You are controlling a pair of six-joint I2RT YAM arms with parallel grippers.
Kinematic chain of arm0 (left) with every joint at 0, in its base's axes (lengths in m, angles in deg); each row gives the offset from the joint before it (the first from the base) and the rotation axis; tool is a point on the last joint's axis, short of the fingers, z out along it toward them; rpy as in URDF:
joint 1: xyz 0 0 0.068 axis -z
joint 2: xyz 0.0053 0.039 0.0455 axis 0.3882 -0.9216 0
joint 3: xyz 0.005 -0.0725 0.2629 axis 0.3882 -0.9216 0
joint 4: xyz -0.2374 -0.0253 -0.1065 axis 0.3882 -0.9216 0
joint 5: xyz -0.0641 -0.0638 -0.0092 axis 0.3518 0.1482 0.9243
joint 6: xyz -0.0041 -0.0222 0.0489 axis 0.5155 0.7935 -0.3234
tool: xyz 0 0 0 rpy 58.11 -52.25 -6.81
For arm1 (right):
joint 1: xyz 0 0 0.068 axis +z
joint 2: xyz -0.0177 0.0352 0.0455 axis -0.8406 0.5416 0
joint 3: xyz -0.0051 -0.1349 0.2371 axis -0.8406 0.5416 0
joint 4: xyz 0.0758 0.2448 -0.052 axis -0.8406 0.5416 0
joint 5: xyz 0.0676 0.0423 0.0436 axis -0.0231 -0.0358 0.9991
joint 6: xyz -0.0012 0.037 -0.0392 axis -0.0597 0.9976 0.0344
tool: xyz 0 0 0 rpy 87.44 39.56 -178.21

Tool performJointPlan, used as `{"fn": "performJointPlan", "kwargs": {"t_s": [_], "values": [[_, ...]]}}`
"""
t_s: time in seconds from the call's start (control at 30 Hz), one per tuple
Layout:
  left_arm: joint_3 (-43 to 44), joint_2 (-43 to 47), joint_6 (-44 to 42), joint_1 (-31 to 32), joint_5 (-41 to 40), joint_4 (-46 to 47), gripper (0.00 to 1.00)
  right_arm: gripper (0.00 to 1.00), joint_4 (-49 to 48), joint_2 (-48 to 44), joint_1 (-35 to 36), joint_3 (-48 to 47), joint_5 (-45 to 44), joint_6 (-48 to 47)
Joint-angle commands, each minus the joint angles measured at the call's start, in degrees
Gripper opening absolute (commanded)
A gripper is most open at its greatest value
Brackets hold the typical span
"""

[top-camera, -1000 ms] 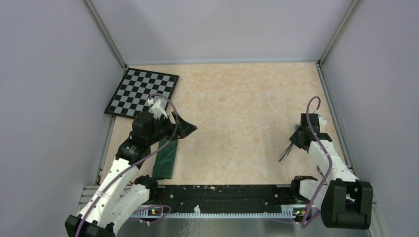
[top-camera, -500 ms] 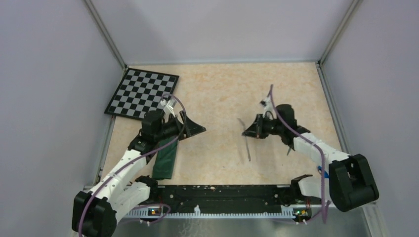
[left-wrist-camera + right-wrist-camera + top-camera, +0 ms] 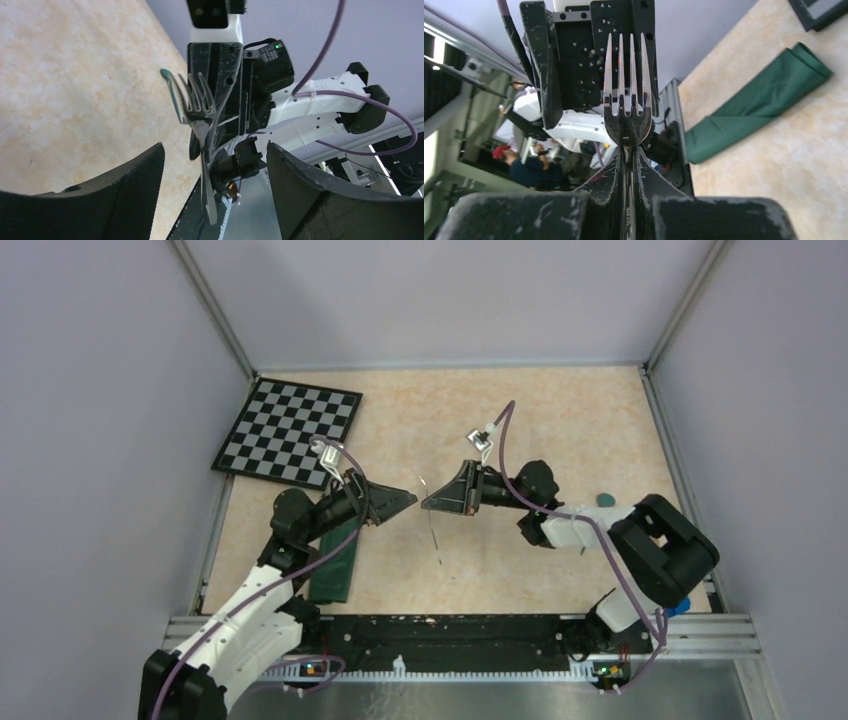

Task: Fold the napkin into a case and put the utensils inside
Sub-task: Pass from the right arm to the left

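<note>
My right gripper (image 3: 432,504) is shut on the silver fork (image 3: 434,532) and holds it above the table's middle, tines up in the right wrist view (image 3: 626,75). My left gripper (image 3: 403,500) is open and faces it, tips almost meeting. In the left wrist view the fork (image 3: 201,115) hangs between my open fingers (image 3: 135,190). The dark green case (image 3: 335,558) lies folded long and narrow under the left arm, and it also shows in the right wrist view (image 3: 764,100). The piece with the teal head (image 3: 604,500) lies on the table at the right.
The black-and-white checkered board (image 3: 288,430) lies at the back left. Grey walls and metal rails enclose the table, with a black rail (image 3: 450,630) along the near edge.
My right arm has swung left across the table with the fork, from the right side to just in front of the left gripper. My left gripper has reached a little further right.
</note>
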Motion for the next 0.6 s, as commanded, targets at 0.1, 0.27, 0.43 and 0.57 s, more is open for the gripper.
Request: {"fn": "performJointPlan", "kwargs": {"t_s": [0.1,0.27,0.43,0.57], "values": [[2.24,-0.40,-0.30,1.23,-4.62,2.77,0.78,0.00,-20.58,6.15,4.32,-5.83,-2.41,10.35],[2.15,-0.05,0.03,1.43,-6.64,3.33,0.73,0.00,-16.23,7.00,6.28,-7.11,-3.83,6.92],[2.60,0.47,-0.46,1.54,-7.92,3.27,0.68,0.00,-13.83,8.15,7.49,-8.54,-4.39,5.10],[3.34,1.96,-1.80,1.51,-9.71,1.26,0.61,0.00,-12.38,8.64,8.00,-10.20,-4.41,4.38]]}}
